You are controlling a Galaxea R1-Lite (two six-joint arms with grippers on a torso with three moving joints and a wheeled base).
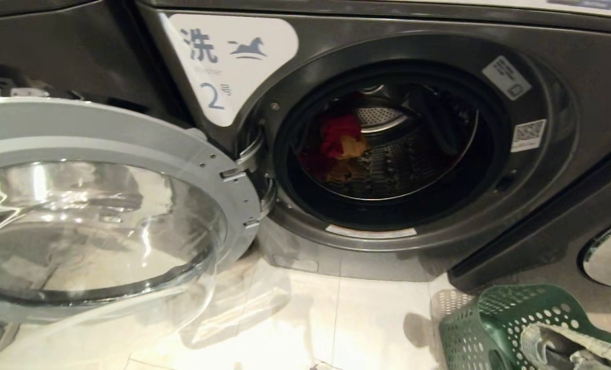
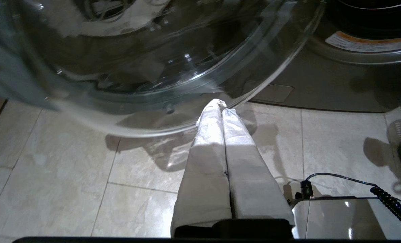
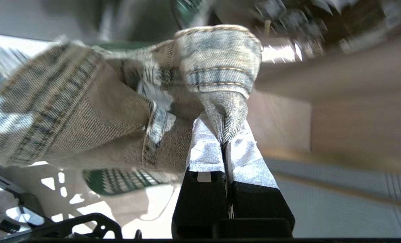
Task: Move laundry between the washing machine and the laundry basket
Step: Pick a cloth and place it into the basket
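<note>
Over the basket [image 1: 469,329], the right tool [image 3: 224,135] pinches a denim garment [image 3: 85,111]; lift it clear, then aim deep into the washer's [image 1: 567,169] drum. Left tool [image 2: 222,108] pressed together.

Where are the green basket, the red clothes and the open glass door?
green basket [image 1: 469,329], head view, its perforated side wall.
red clothes [image 1: 338,134], head view, the bundle inside the drum.
glass door [image 1: 105,139], head view, its grey rim.

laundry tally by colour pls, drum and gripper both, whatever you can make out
red laundry in the drum: 1 bundle
mustard-yellow piece in the drum: 1
faded denim garment pinched in the right gripper over the green laundry basket: 1
total: 3
</note>
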